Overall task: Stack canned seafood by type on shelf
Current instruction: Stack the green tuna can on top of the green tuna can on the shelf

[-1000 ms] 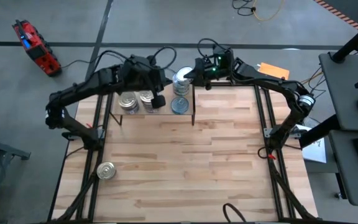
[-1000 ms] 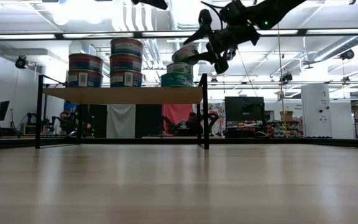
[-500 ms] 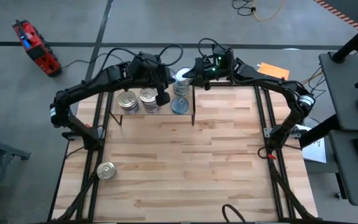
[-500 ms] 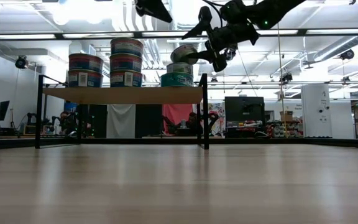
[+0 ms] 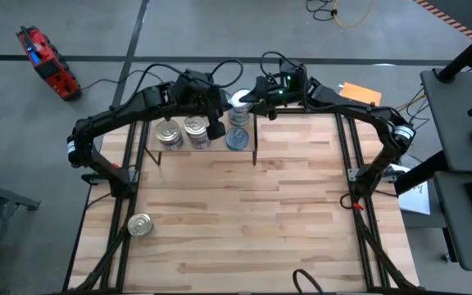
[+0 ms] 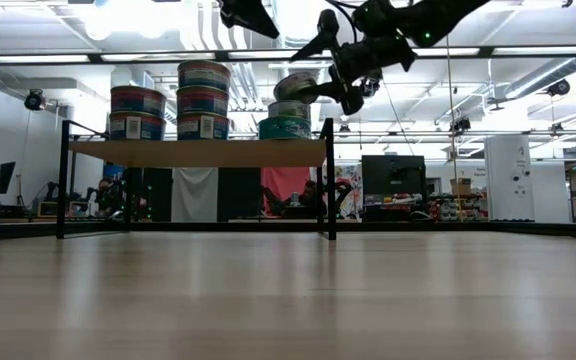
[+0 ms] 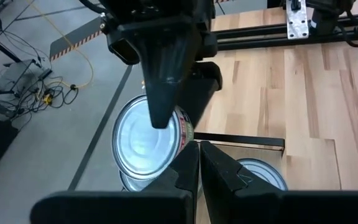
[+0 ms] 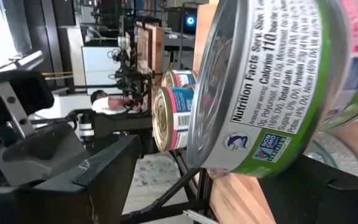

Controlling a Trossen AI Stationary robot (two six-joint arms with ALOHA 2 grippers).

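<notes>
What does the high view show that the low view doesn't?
Only the high view: a lone gold-lidded tin near the table's front-left corner, and which arm is which, left end effector over the shelf, right end effector at the green stack. Only the low view: stack heights, two blue-label tins, then three, then two green tins with a tilted tin on top between the right end effector's spread fingers. Both show the shelf, its tins and both end effectors.

Green-labelled tin (image 8: 272,93), pink-and-blue tins (image 6: 138,112), light-wood shelf (image 6: 196,152), black frame.
</notes>
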